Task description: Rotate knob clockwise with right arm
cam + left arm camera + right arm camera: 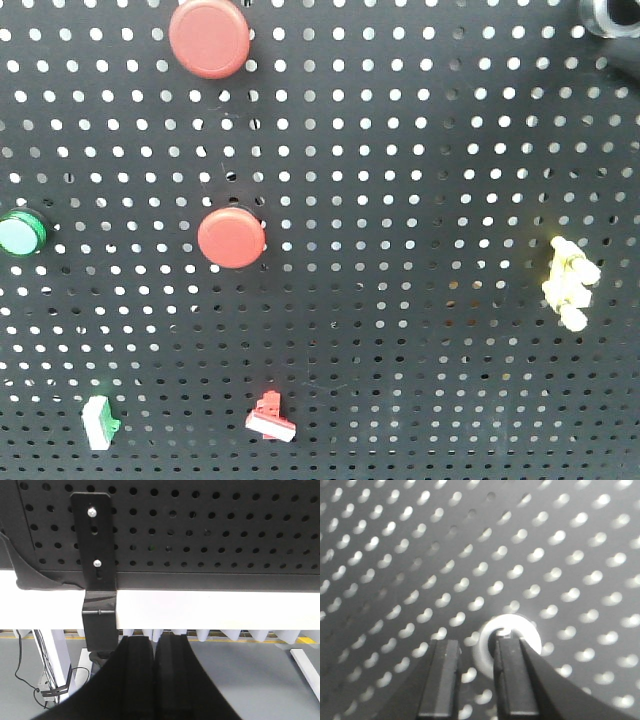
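Observation:
In the right wrist view, a round knob [487,645] with a white ring and a dark centre sits on the black perforated board [470,540]. My right gripper [477,642] is open right in front of it. Its right finger [512,680] covers the knob's centre and its left finger [445,680] is just left of the ring. I cannot tell whether they touch the knob. In the front view only a black rounded piece of the right arm [608,15] shows at the top right corner. My left gripper [155,639] is shut and empty below the board's lower edge.
On the board [400,200] in the front view are two red round buttons [209,37] [231,238], a green button [20,232], a yellow-white part [570,283], a red-white clip [270,418] and a white-green clip [100,422]. A black bracket [95,555] hangs above my left gripper.

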`<state>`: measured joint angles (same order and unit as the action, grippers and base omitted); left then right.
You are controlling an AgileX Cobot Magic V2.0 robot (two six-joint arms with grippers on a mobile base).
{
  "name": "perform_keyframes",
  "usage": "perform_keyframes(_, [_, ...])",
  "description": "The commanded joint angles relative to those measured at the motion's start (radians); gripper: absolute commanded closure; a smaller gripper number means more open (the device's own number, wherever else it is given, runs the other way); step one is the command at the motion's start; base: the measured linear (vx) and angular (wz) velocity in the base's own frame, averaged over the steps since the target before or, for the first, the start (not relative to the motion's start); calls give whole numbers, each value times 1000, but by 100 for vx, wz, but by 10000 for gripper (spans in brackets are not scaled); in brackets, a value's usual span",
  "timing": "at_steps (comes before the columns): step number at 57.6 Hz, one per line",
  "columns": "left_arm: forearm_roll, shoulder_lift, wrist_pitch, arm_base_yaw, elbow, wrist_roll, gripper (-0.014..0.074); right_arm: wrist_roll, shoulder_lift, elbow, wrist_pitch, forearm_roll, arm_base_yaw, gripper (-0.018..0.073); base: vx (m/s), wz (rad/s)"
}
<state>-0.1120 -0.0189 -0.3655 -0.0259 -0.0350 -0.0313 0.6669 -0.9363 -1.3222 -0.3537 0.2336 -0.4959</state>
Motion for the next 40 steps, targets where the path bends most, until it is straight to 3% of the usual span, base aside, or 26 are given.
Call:
perform_keyframes(1, [-7, -10, 73, 2, -10, 7, 603, -14, -13, -28, 83, 16, 16, 311, 0, 0])
perform_keyframes(23, [-7, -10, 73, 2, -10, 7, 603, -52, -14, -28, 83, 13, 21, 335, 0, 0])
perform_keyframes(40, [-7, -10, 73, 2, -10, 7, 603, -58, -22, -28, 54, 13, 21, 575, 0, 0])
